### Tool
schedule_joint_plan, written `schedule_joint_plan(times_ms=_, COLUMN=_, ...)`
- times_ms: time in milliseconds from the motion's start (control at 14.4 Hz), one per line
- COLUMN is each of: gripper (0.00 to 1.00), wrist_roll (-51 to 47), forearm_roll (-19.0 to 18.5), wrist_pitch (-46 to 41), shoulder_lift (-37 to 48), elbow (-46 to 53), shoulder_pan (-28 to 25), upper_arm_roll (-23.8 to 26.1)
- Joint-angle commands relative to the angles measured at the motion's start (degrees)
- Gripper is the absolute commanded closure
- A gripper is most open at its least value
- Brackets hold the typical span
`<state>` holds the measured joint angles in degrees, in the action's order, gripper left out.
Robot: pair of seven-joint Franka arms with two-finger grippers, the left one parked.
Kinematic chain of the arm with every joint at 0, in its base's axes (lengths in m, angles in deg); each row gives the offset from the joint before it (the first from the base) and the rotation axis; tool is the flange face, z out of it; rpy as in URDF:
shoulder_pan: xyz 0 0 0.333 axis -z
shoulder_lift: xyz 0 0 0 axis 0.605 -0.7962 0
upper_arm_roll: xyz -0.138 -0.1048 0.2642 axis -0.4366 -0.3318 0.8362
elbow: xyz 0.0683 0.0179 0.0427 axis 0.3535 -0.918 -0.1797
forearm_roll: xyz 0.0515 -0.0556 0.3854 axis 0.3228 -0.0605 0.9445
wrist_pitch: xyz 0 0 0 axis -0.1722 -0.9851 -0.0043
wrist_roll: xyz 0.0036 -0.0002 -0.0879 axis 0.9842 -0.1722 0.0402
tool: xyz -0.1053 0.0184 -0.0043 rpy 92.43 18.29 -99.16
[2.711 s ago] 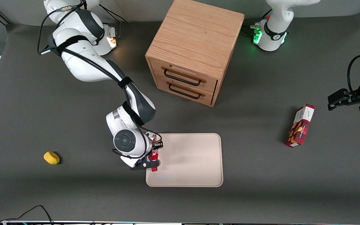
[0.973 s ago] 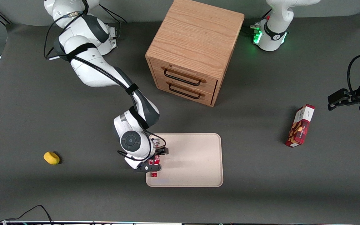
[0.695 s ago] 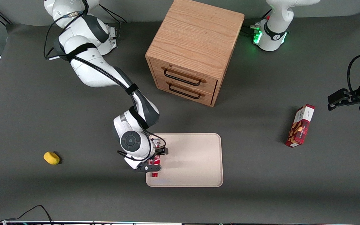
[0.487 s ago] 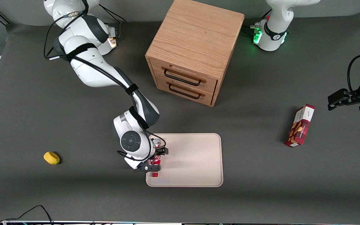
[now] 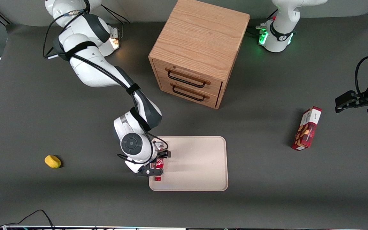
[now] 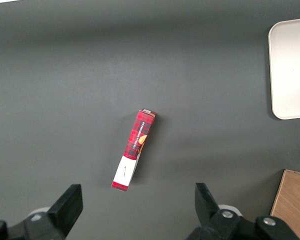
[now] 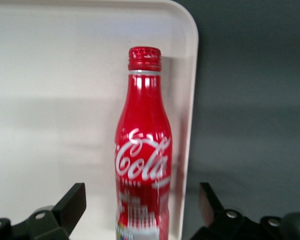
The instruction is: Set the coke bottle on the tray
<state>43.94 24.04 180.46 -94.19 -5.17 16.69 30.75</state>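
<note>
The coke bottle (image 5: pixel 159 164) lies on the cream tray (image 5: pixel 196 163), close to the tray edge at the working arm's end, with its red cap pointing toward the front camera. In the right wrist view the coke bottle (image 7: pixel 142 160) shows its white script and lies along the rim of the tray (image 7: pixel 50 75). My gripper (image 5: pixel 161 164) is over the bottle's lower body. The gripper (image 7: pixel 142 212) is open, with a gap between each finger and the bottle. The bottle's base is out of view.
A wooden two-drawer cabinet (image 5: pixel 200 51) stands farther from the front camera than the tray. A red snack box (image 5: pixel 307 128) lies toward the parked arm's end, also in the left wrist view (image 6: pixel 134 150). A small yellow object (image 5: pixel 52 161) lies toward the working arm's end.
The gripper lowered the bottle onto the tray and let go. In the last half second the wrist shifted slightly away from the tray while the bottle stayed put.
</note>
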Motion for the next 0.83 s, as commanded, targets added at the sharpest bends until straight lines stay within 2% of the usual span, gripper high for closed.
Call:
schedule_joint_plan(times_ms=0, gripper=0.0, wrist_roll=-1.3, forearm_roll=1.6, wrist_pitch=-4.3, shoulder_lift=7.8, elbow=-6.2, shoulder_pan=0.7, upper_arm_roll=0.0)
schedule_joint_plan(times_ms=417, gripper=0.0, wrist_roll=-1.4, forearm_roll=4.7, wrist_pitch=-7.0, shoulder_lift=31.4, elbow=-29.7, shoulder_pan=4.3, upper_arm_roll=0.9)
schedule_joint_plan(times_ms=556, gripper=0.0, wrist_roll=-0.7, forearm_roll=6.9, wrist_pitch=-8.0, shoulder_lift=39.4, elbow=-36.3, shoulder_pan=6.0, upper_arm_roll=1.5)
schedule_joint_plan(times_ms=765, gripper=0.0, wrist_roll=-0.3, forearm_roll=9.2, wrist_pitch=-16.4, shoulder_lift=47.0, elbow=-38.2, shoulder_pan=8.3, upper_arm_roll=1.6)
